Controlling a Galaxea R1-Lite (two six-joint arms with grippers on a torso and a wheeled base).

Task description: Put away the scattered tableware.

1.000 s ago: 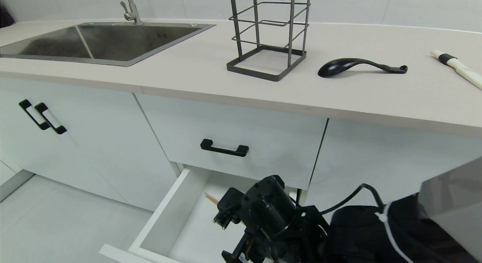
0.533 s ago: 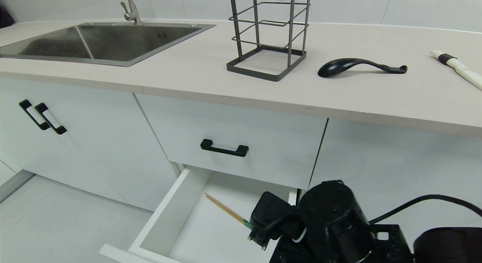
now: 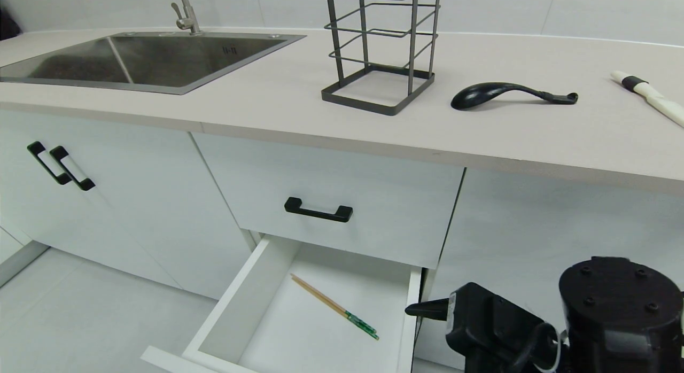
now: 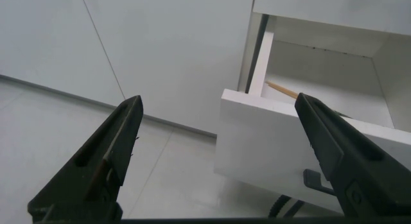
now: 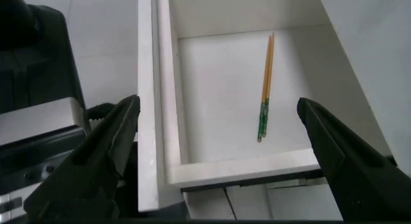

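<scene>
Right pincer (image 5: 217, 105) wide, near open drawer (image 5: 148, 89) holding chopsticks (image 5: 265, 89); left pincer (image 4: 218, 101) wide too.

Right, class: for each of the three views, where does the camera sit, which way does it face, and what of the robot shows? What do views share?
Head view: on the head, facing forward and down at the counter and open drawer; right arm shows.
Left wrist view: low, facing the drawer's outside; open left jaws.
Right wrist view: above the drawer, facing down into it; open right jaws.
Shared: the chopsticks in all three.
</scene>
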